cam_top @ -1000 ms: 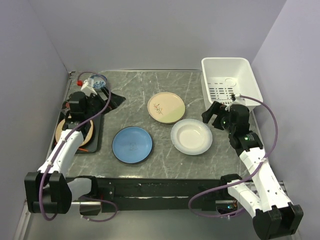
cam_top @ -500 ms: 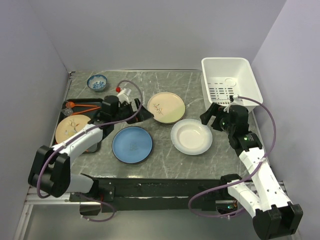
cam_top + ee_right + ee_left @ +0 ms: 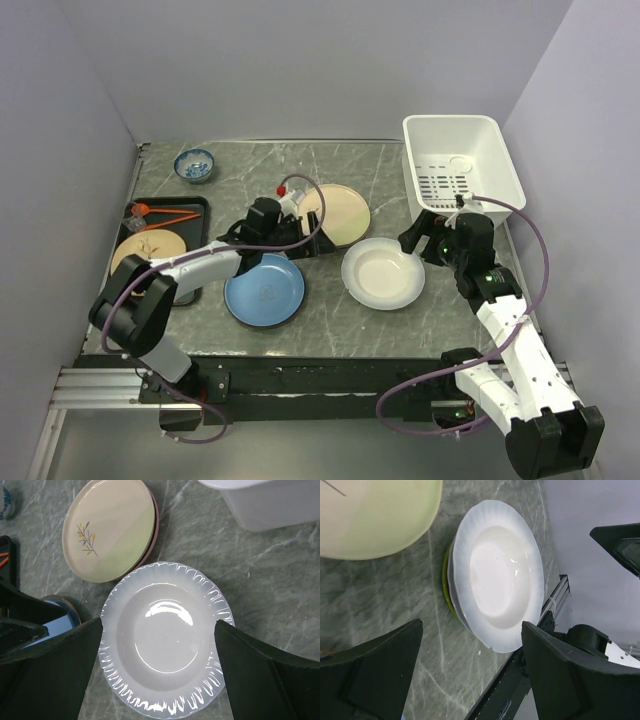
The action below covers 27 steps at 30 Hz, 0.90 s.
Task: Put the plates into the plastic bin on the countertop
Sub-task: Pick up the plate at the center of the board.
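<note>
Hovering over the white plate point(image 3: 383, 272) near the right edge of the countertop point(image 3: 250, 165), the right gripper point(image 3: 422, 238) has its fingers spread wide, likely to straddle the rim. The left gripper point(image 3: 298, 235), also released and empty, reaches toward the middle. The plastic bin point(image 3: 445, 183) occupies the far right corner.

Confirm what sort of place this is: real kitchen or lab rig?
Probably a lab mock-up of a kitchen counter, not a real kitchen: plain walls box in a marble-look countertop, with a white plate, a blue plate and a plastic bin laid out on it.
</note>
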Available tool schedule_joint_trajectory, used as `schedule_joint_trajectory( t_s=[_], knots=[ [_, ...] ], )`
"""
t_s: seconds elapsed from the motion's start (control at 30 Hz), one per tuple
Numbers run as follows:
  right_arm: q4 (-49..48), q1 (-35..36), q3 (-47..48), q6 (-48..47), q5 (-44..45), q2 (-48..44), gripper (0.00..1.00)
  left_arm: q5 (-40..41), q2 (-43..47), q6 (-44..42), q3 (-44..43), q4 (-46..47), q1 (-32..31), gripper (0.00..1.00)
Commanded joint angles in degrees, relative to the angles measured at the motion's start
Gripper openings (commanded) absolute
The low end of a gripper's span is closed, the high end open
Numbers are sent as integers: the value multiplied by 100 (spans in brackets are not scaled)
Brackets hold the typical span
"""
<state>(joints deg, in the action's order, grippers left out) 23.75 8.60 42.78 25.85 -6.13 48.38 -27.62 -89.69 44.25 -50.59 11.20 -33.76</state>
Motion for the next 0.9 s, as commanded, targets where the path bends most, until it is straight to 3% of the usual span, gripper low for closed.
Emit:
schedule_joint_trajectory(
  t_s=[0.0, 0.37, 0.7, 0.87],
  knots=[
    [-11, 19, -16, -18, -29, -13, 100, 19, -285, 145, -302, 444, -262, 84],
    [200, 19, -209, 78, 112, -294, 100, 37, -883, 172, -698, 488, -614, 79],
    [288, 19, -403, 158, 209, -487, 100, -191, -1217, 295, -759, 778, -737, 65],
    [315, 10, -420, 158, 262, -523, 100, -235, -1323, 348, -804, 849, -764, 63]
  ],
)
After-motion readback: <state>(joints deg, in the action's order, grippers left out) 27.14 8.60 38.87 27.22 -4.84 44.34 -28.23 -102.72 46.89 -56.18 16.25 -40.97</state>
